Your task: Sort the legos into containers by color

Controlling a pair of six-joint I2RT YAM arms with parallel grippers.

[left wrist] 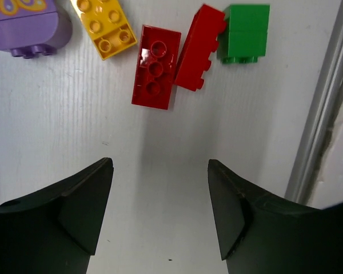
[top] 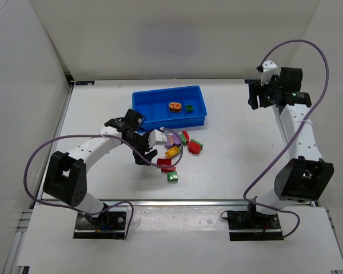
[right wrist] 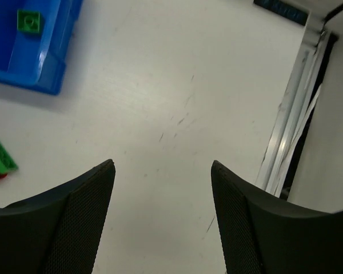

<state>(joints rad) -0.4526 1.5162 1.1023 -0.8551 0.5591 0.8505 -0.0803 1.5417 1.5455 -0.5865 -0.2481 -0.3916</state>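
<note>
Left claw [left wrist: 160, 205] (spread wide) hovers near red brick [left wrist: 156, 67].

Blue tray [top: 143, 105], four compartments in a row: orange oval brick [top: 175, 106] in the third from left, small green brick [top: 190, 108] in the fourth. Loose near its front wall (closely clustered): purple brick [left wrist: 28, 25], yellow brick [left wrist: 104, 23], red brick [left wrist: 156, 67] studs-down, second red brick [left wrist: 199, 47] on its side touching a green block [left wrist: 244, 33].

We see a flat white table [top: 240, 165] bearing a shallow bright-blue plastic tray [top: 177, 121] at far centre; nearer lie a purple brick [left wrist: 26, 25], yellow brick [left wrist: 104, 25], red brick [left wrist: 156, 68] and green brick [left wrist: 244, 33].
</note>
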